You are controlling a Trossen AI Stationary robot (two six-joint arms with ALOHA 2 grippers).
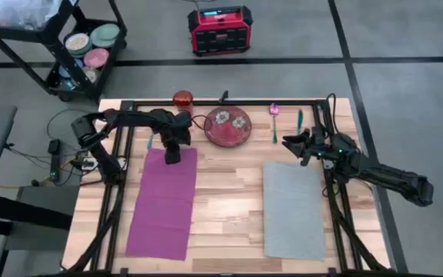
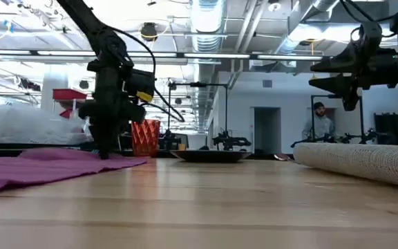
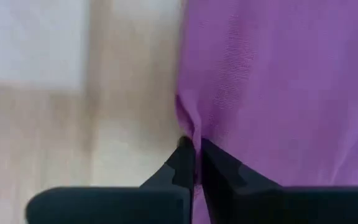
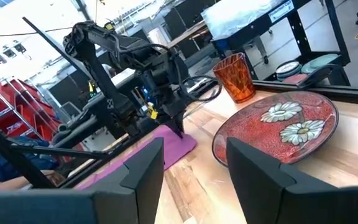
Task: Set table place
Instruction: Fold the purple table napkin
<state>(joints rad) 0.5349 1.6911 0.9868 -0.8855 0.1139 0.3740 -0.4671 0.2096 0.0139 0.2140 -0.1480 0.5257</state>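
Observation:
A purple napkin (image 1: 164, 201) lies spread on the left half of the wooden table (image 1: 229, 200). My left gripper (image 1: 173, 158) stands on its far edge, shut on the cloth. A grey placemat (image 1: 293, 209) lies on the right half. The red patterned plate (image 1: 228, 126) and the orange cup (image 1: 183, 99) stand at the far edge. A pink utensil (image 1: 274, 111) and a teal one (image 1: 299, 119) lie to the plate's right, and a blue one (image 1: 151, 142) lies by the napkin's far left corner. My right gripper (image 4: 194, 155) hangs open above the placemat's far edge, holding nothing. My left gripper pinches a small raised fold at the napkin's far edge (image 3: 192, 134) between its two fingers. The fingers (image 2: 106, 153) come from above and point down. The rest of the napkin lies flat and slack on the table.
A black cart (image 1: 91, 46) holding plates stands beyond the table's far left corner. A red box (image 1: 220, 31) sits on the floor behind the table. A person (image 2: 318, 124) stands in the room beyond. Bare wood (image 1: 229, 223) shows between napkin and placemat.

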